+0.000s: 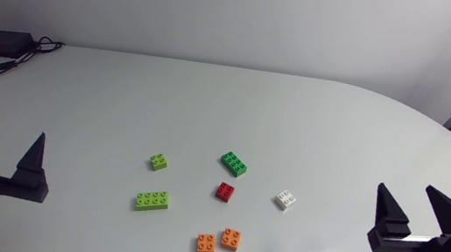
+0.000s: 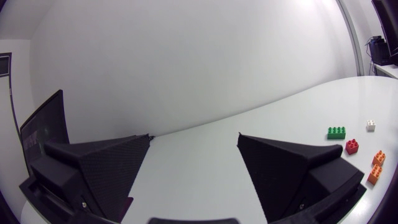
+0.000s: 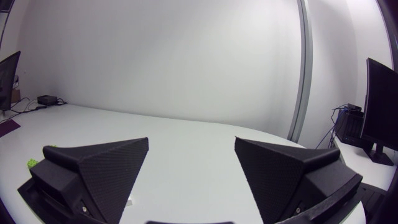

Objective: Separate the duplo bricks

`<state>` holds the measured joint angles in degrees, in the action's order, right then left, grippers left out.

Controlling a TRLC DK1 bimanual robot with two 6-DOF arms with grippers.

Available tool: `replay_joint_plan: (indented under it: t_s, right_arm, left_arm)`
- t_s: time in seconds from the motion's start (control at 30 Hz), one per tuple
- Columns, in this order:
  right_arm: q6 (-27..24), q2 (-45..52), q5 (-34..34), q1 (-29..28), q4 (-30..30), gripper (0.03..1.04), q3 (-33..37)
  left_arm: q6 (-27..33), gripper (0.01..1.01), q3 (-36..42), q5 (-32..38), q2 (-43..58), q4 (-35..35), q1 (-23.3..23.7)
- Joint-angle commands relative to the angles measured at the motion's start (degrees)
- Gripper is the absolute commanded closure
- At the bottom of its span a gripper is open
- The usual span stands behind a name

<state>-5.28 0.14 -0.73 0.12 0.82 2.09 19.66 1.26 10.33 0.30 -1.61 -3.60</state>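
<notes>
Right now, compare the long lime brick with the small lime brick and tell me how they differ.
Size: the long lime brick is clearly longer than the small lime brick, which is nearly square.
Place: the long lime brick lies nearer the table's near edge, and the small lime brick sits just beyond it, toward the far edge.
Shared: both are lime green, lie studs up, and touch no other brick.

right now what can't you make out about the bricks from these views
- Left wrist view: the small lime brick and long lime brick do not show, probably hidden behind the left end effector.
- Right wrist view: only two lime bits and a white sliver show beside the right end effector, too small to tell which bricks.
- Head view: whether the orange brick touches its orange neighbour; too small.
</notes>
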Motion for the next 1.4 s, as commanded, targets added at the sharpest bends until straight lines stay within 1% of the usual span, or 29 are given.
replay_joint_plan:
  t_s: [0.0,0.13,0.37,0.53,0.63,0.83,0.9,1.0,1.07,1.37]
  right_arm:
    - [1.24,-0.49,-0.50,0.41,-1.00,0.07,-2.18]
    - [1.24,-0.49,-0.50,0.58,-1.00,0.07,-2.18]
    - [1.24,-0.49,-0.50,0.76,-1.00,0.07,-2.18]
    - [1.24,-0.49,-0.50,0.76,-1.00,0.07,-2.18]
    - [1.24,-0.41,-0.50,0.85,-1.00,0.07,-2.18]
    - [1.24,-0.41,-0.50,1.02,-1.08,0.07,-2.18]
    - [1.24,-0.41,-0.41,1.02,-1.00,0.07,-2.18]
    - [1.24,-0.41,-0.06,1.02,-1.00,0.07,-2.18]
    - [1.15,-0.41,0.20,1.02,-1.08,0.07,-2.18]
    - [1.15,-0.41,0.29,1.02,-1.08,0.07,-2.18]
  left_arm:
    - [-0.76,0.041,-1.26,-1.80,-0.82,0.64,2.01]
    - [-1.82,0.041,-1.17,-4.79,-0.56,1.43,4.47]
    - [-0.94,0.041,-1.26,-4.97,-1.00,0.73,3.24]
    - [2.05,0.041,-1.43,-4.97,-1.09,-1.82,2.01]
    - [2.22,0.041,-1.43,-4.97,-1.09,-1.47,1.75]
    - [2.05,0.041,-1.17,-5.14,-1.09,1.34,1.31]
    - [1.96,0.041,-1.17,-5.49,-0.82,1.78,2.10]
    - [2.05,0.041,-1.08,-8.13,-0.73,2.13,5.18]
    - [2.14,0.041,-1.17,-9.10,-0.82,2.13,6.23]
    - [1.35,0.041,-1.17,-9.36,-0.91,2.05,3.07]
